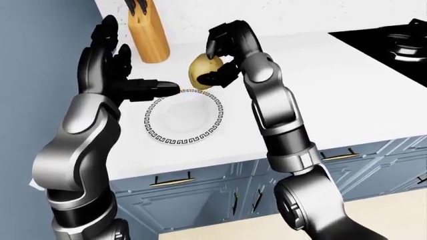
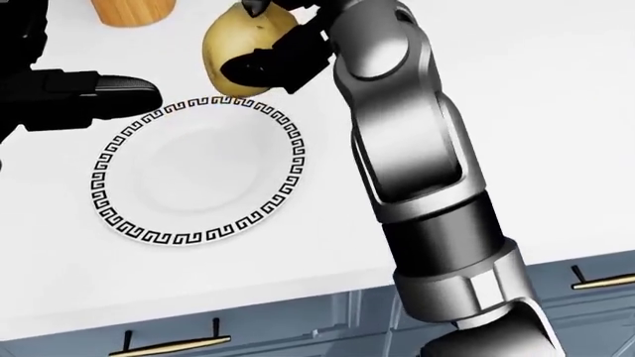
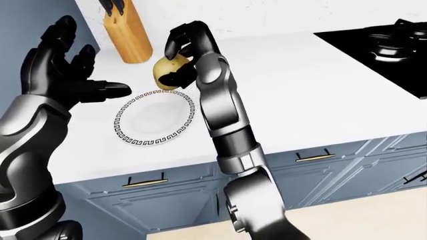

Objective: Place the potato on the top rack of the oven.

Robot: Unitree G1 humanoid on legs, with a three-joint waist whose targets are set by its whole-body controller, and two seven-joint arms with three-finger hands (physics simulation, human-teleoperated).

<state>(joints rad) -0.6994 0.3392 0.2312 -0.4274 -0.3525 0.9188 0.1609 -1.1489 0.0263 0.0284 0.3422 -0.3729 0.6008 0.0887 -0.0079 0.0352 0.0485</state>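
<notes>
I have the tan, lumpy potato (image 1: 204, 71) clamped in my right hand (image 1: 224, 55), black fingers (image 1: 215, 37) curled over its top and a thumb pressed under it. It hangs clear above the upper rim of the white round plate with the black key-pattern border (image 2: 119, 223), which lies just below and to the left of that hand. My left hand (image 3: 63, 75) hovers to the left of the potato with fingers spread, holding nothing. To the left of the right hand stands a wooden knife block (image 1: 148, 35); well off to its right is a black cooktop (image 3: 380, 50). I judge the pickup done and the carry beginning. No oven shows here, so next I need to turn or step to find it while keeping the grip firm.
</notes>
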